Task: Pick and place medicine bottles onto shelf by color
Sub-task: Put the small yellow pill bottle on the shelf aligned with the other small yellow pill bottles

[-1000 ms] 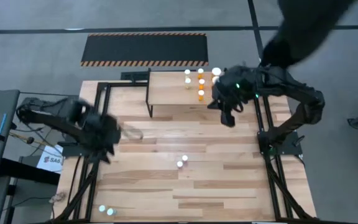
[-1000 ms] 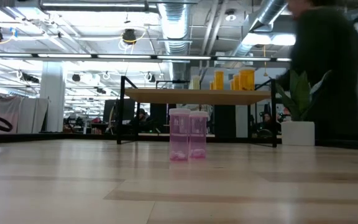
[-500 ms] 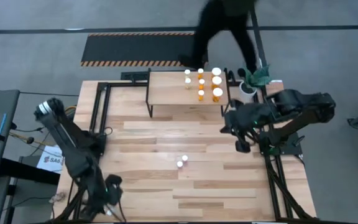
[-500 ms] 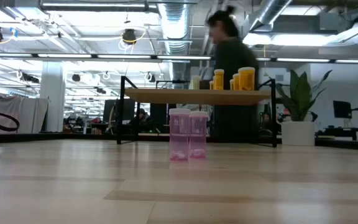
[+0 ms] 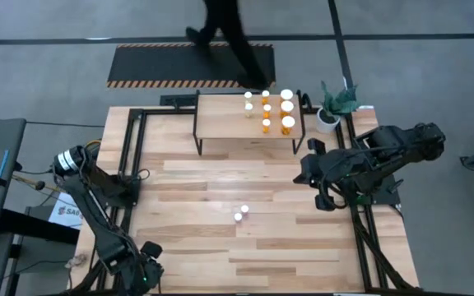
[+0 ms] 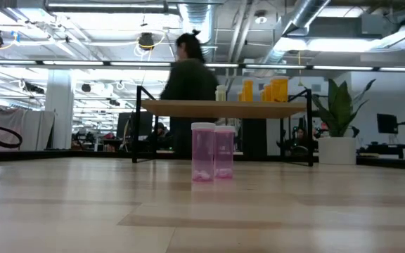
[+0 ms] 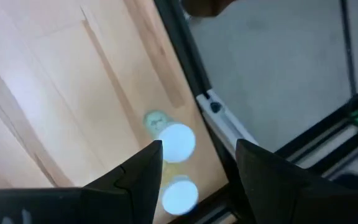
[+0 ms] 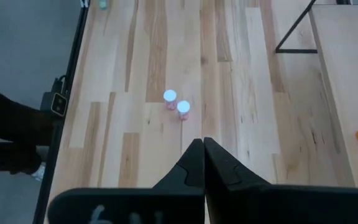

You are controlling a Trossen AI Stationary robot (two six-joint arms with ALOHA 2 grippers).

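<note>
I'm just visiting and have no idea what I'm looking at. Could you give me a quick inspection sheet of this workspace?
Surface: wooden table, mostly bare.
Job's things: shelf at the far edge with orange bottles at one end; two pink bottles mid-table, side by side; two greenish bottles at the near left corner.
Clutter: potted plant beside the shelf.
Grippers: left gripper open above the greenish bottles; right gripper shut, empty, by the right edge.
Cables: some beside the left arm's base.
Surroundings: striped mat; a person walking behind the table.
</note>
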